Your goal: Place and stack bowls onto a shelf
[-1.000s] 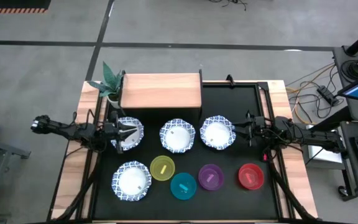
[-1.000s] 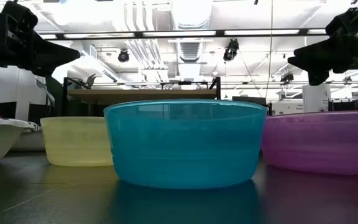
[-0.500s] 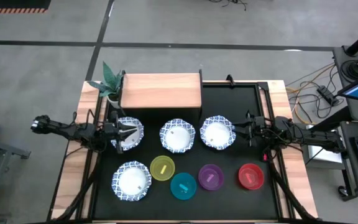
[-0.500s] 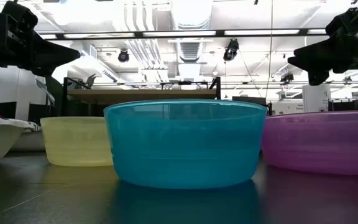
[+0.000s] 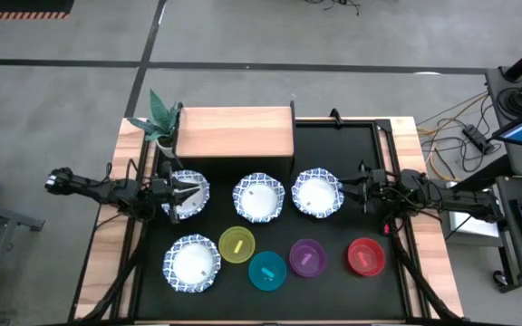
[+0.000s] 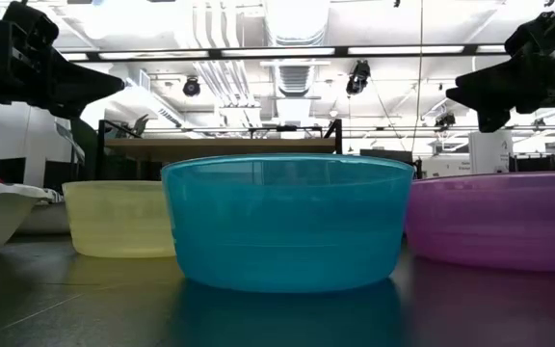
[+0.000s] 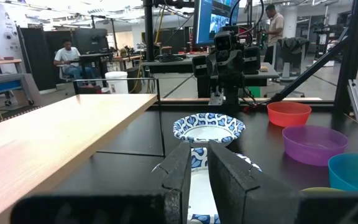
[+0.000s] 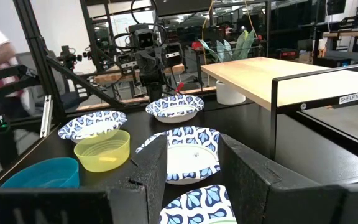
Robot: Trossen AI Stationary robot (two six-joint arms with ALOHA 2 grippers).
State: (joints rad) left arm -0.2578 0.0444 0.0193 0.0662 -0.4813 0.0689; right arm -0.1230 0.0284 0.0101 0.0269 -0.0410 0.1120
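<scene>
Four white bowls with blue wavy rims stand on the black mat: three in a row [image 5: 187, 193] [image 5: 259, 197] [image 5: 317, 193] and one nearer [image 5: 191, 263]. A yellow-green bowl [image 5: 236, 244], a teal bowl [image 5: 267, 271], a purple bowl [image 5: 307, 257] and a red bowl [image 5: 365, 256] stand in the near row. The light-wood shelf [image 5: 234, 133] stands at the far left of the mat. My left gripper [image 7: 199, 149] hovers level over the left white bowl, with only a narrow gap between its fingers. My right gripper [image 8: 192, 146] hovers level to the right of the right white bowl, open and holding nothing.
A small potted plant [image 5: 159, 122] stands beside the shelf's left end. Bare mat [image 5: 338, 145] lies to the right of the shelf. People sit and stand in the room beyond the table [image 7: 67, 53].
</scene>
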